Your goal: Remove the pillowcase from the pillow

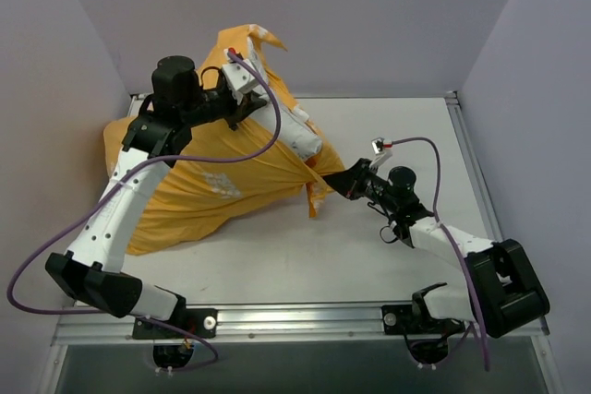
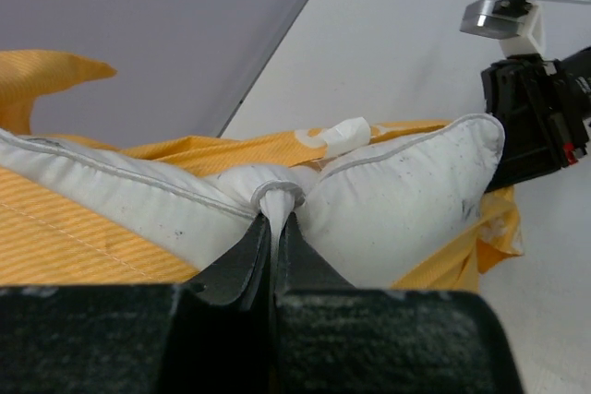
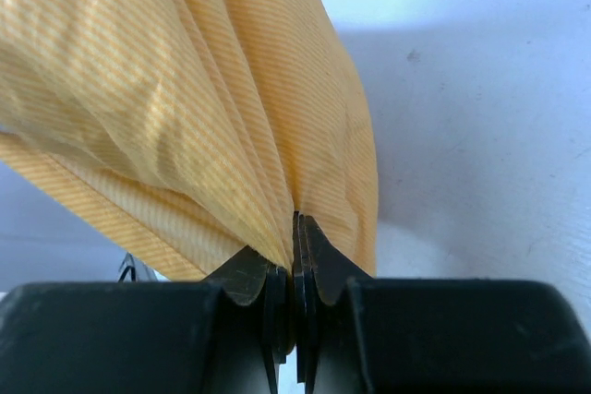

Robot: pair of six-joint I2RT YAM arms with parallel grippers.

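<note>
While the pillowcase (image 1: 199,196) is held up over the desk's (image 1: 369,256) left and middle with the white pillow (image 2: 397,200) partly out, left end effector (image 2: 275,223) pinches a pillow fold and right end effector (image 3: 297,228) pinches orange fabric. Mid-strip step; next move likely needs both pulling apart.

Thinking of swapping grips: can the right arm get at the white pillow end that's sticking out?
Probably, but not right now. The pillow pokes out bare close to the right gripper, nothing between them, yet its jaws are shut on the pillowcase, so it must let go first.
</note>
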